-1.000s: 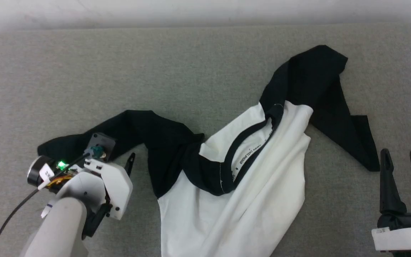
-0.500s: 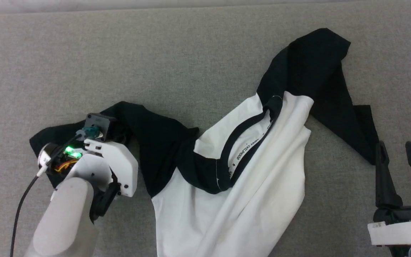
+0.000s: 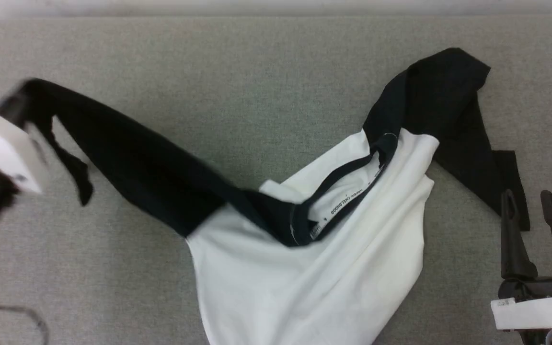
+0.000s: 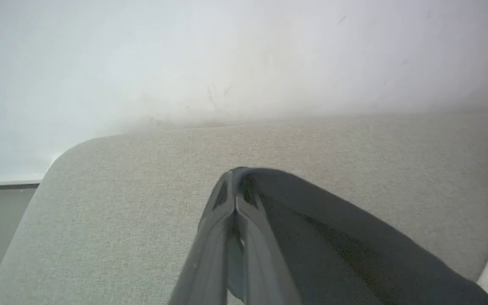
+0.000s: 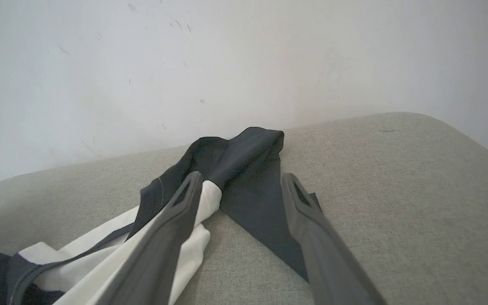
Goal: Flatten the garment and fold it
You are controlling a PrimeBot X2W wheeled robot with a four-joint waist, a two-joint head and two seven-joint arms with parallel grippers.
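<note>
In the head view the garment [image 3: 314, 278] lies on the grey fabric-covered table [image 3: 209, 57], its white body crumpled at the lower middle with the black neckband and printed neck tape turned up. One black sleeve is drawn out in a long band from the body up to the far left, where the left fingers [image 3: 15, 100], blurred, are clamped on its end, and a loose tail of black cloth hangs beneath them. The other sleeve is bunched at the upper right, and its cuff end trails down to just beside the tips of the right fingers [image 3: 515, 225], which stand spread apart at the lower right with nothing between them. In the left wrist view the left fingers [image 4: 227, 212] are pressed together with the garment [image 4: 354, 245] pinched at their tips, the black sleeve falling away to the lower right above the table [image 4: 100, 212]. In the right wrist view the right fingers [image 5: 299, 199] are wide apart; the garment [image 5: 244, 161] lies ahead of them, black sleeve showing in the gap and white body beside the left-hand finger; contact cannot be told
</note>
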